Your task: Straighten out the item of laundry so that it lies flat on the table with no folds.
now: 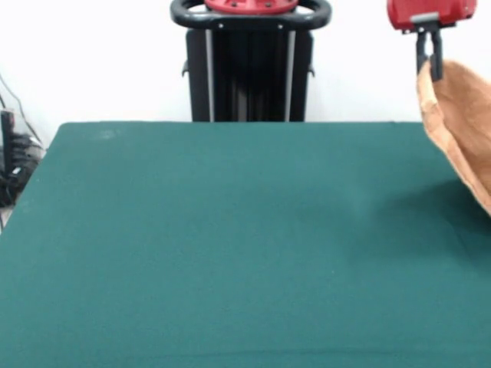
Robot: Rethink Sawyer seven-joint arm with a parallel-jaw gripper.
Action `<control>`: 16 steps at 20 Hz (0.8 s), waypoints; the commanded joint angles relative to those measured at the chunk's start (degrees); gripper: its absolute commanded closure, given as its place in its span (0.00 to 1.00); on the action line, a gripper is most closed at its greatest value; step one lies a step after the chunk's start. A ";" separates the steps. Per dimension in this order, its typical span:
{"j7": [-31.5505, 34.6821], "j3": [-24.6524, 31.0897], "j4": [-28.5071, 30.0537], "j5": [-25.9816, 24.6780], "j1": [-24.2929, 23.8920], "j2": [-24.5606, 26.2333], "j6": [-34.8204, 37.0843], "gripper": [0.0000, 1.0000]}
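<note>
The orange-tan towel [465, 126] hangs in the air at the right edge of the front view, partly cut off by the picture's edge. My gripper [430, 67] comes down from the red arm head at the top right and is shut on the towel's upper corner. The towel drapes down and to the right from the grip, its lower edge reaching over the right side of the green table [230, 245]. No label or border band shows.
The black pedestal [250, 69] stands behind the table's far edge at the top centre. Dark cables [15, 165] lie off the table's left side.
</note>
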 commanded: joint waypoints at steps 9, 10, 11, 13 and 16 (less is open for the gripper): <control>-4.29 5.10 2.75 -19.60 -11.50 14.86 -7.34 1.00; -4.37 4.91 2.20 -20.55 -12.26 15.54 -7.06 1.00; -4.45 4.72 1.64 -21.51 -13.01 16.21 -6.77 1.00; -5.03 4.63 0.16 -23.22 -14.88 17.44 -5.64 1.00; -6.38 5.64 -1.35 -25.76 -19.01 18.38 -3.37 1.00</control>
